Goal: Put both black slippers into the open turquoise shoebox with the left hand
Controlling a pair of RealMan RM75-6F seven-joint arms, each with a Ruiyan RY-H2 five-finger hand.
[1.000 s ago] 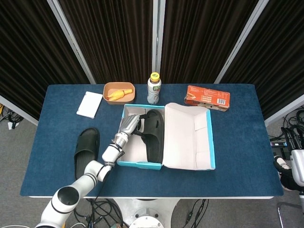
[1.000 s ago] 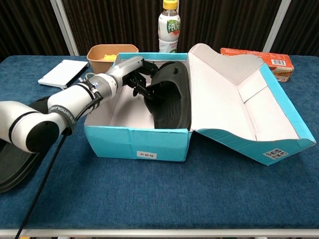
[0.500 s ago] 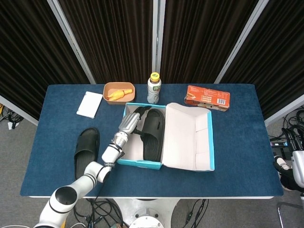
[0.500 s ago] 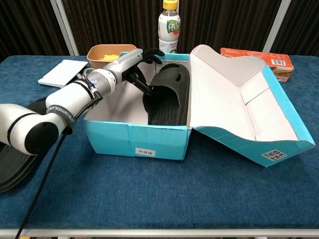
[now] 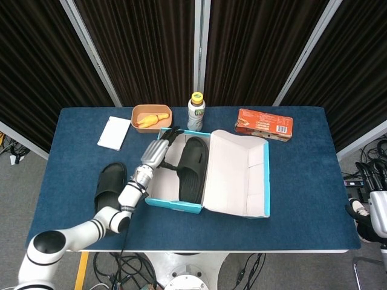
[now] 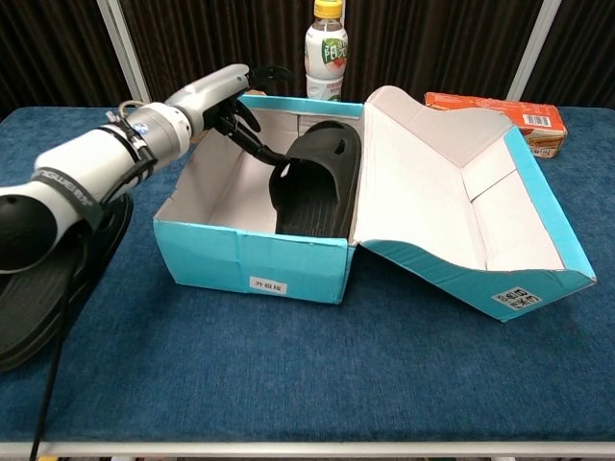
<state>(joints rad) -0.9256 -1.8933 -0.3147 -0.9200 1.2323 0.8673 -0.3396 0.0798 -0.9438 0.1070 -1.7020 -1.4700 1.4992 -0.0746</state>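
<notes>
My left hand [image 6: 223, 89] hovers empty, fingers spread, over the shoebox's [image 6: 252, 259] far left corner; one slipper [image 6: 313, 184] lies inside, the other slipper [image 5: 109, 188] just left of the box. It looks light, rubbery, bendy, so I'd pinch its strap.

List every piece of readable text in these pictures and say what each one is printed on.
"ENGWETE", partly legible and uncertain: black band on the left arm's forearm, behind the left hand.
White sticker on the shoebox front wall: characters too small to read.
Code label on the shoebox lid's edge: unreadable.
Bottle label: green print, blurred.
Orange carton: white print, too small to read.
</notes>
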